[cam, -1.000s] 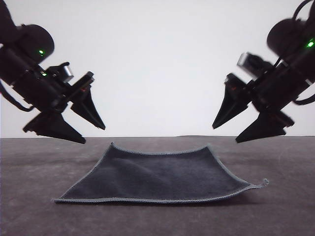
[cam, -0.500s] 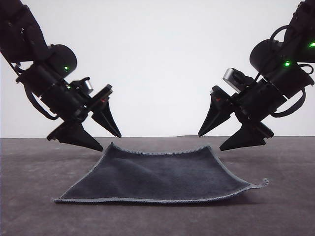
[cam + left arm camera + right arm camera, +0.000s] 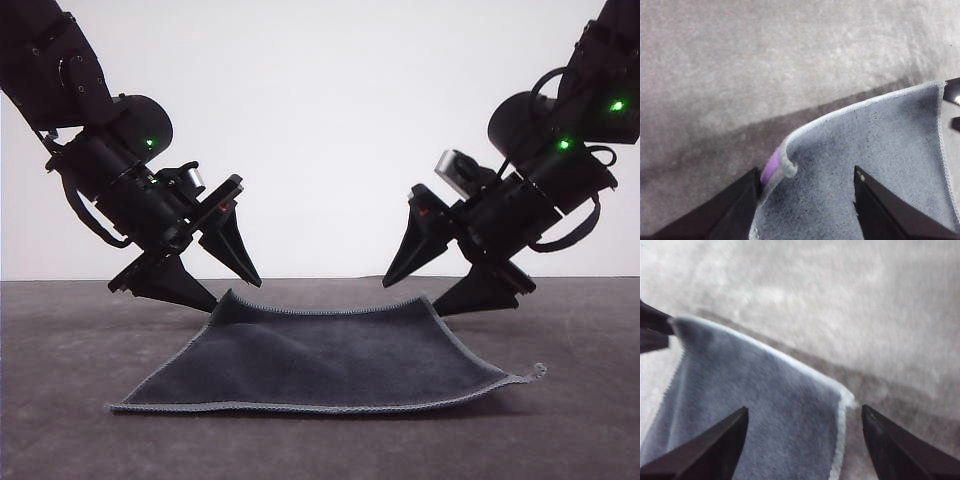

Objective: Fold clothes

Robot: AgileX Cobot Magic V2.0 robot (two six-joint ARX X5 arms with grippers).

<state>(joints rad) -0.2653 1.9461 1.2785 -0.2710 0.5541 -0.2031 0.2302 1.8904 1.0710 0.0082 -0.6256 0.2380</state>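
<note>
- Left gripper point(image 3: 232, 296): fingers spread, holding nothing. One fingertip point(image 3: 203, 301) is low, just beside the cloth's far-left corner; the other is above that corner.
- In the left wrist view the corner lies between the two fingers, curled up, with a bit of purple underside point(image 3: 771, 167) showing.
- Right gripper point(image 3: 415, 296): fingers spread, holding nothing. It sits over the far-right corner, one tip just off the edge, the other above the cloth.
- The right wrist view, blurred, has that corner between the fingers point(image 3: 710, 450).
- Cloth point(image 3: 320, 360): spread on the table point(image 3: 80, 340), grey face up, far edge raised a little. The near-right corner ends in a small curled tail.
</note>
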